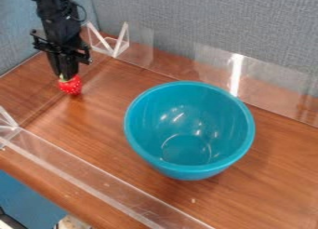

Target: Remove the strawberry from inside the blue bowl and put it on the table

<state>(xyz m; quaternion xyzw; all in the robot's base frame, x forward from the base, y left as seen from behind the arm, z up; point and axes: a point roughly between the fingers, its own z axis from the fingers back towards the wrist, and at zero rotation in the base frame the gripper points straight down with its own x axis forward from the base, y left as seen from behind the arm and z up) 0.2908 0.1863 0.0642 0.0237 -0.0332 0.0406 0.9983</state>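
Strawberry-shaped glossy red toy [71,86] is hanging in the clenched black gripper [63,75] above the reddish-brown wood-grain desk [125,130], before grey textured walls [205,28].

Robot arm [56,14] cut off by top edge; fingertips perhaps too small to distinguish.

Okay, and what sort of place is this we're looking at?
Probably a robotics lab or test station: a black robot arm works over a wood-grain tabletop, low clear walls edge it, and a grey fabric-like partition stands behind.
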